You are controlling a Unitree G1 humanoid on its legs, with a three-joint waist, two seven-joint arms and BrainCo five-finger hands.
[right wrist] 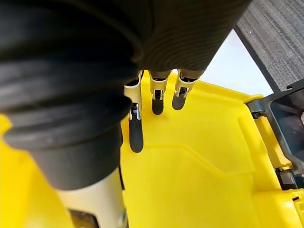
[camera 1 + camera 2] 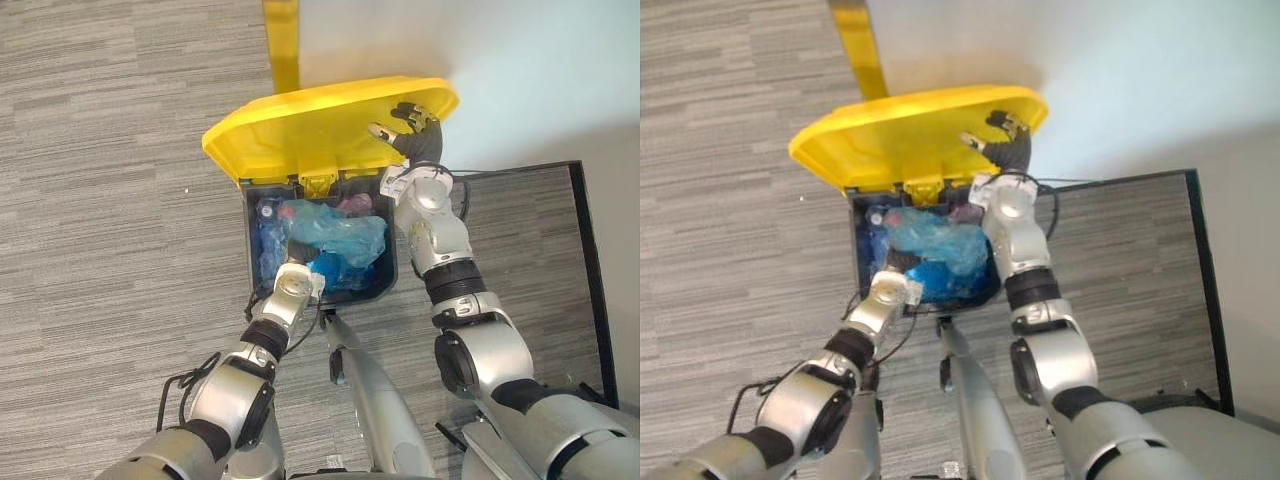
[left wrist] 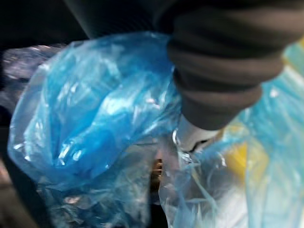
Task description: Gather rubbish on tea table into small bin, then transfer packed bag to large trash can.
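Eye view: right hand (image 2: 412, 127) splayed flat against the raised yellow lid (image 2: 310, 125) of the black trash can (image 2: 252, 250), blue rubbish bag (image 2: 342, 236) inside the can; left wrist view: left hand (image 3: 209, 95) buried in the bag's plastic, grip can't tell; right wrist view: fingers (image 1: 136, 130) straight on the lid.
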